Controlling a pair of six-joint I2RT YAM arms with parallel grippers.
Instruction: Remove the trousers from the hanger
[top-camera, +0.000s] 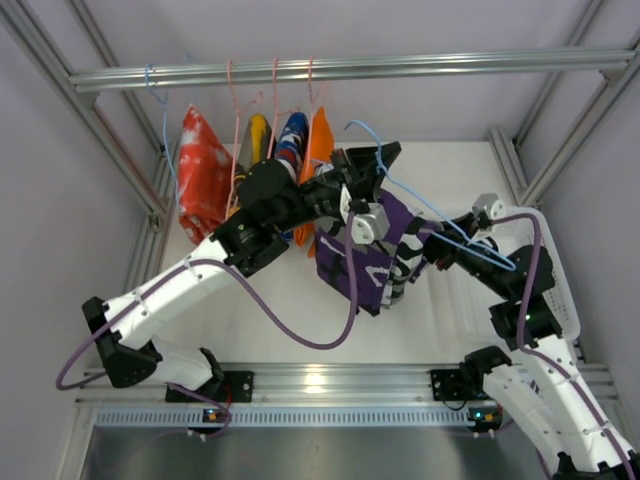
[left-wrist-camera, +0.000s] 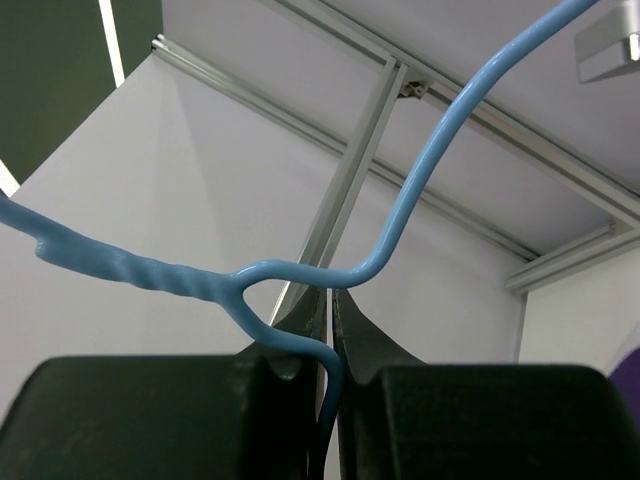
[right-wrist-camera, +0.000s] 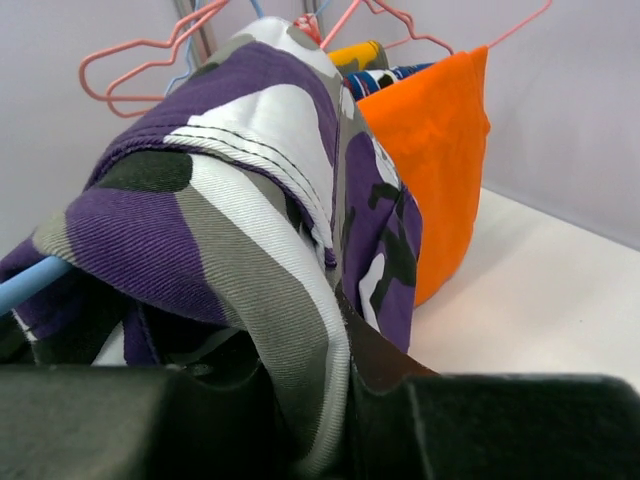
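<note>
White worktop (top-camera: 420, 330) lies below purple camouflage trousers (top-camera: 365, 258), draped on a blue hanger (top-camera: 450, 232) off the rail. Orange trousers (top-camera: 320, 140) hang from the rail. Only the wrist views show the grips: left fingers (left-wrist-camera: 365, 345) pinch the hanger wire, and right fingers (right-wrist-camera: 380, 360) pinch camouflage cloth.

Top camera: overhead, rear, looking down. Wrist cameras: close, tilted upward. Shared top/left wrist: blue hanger (top-camera: 440, 217) (left-wrist-camera: 160, 270).
</note>
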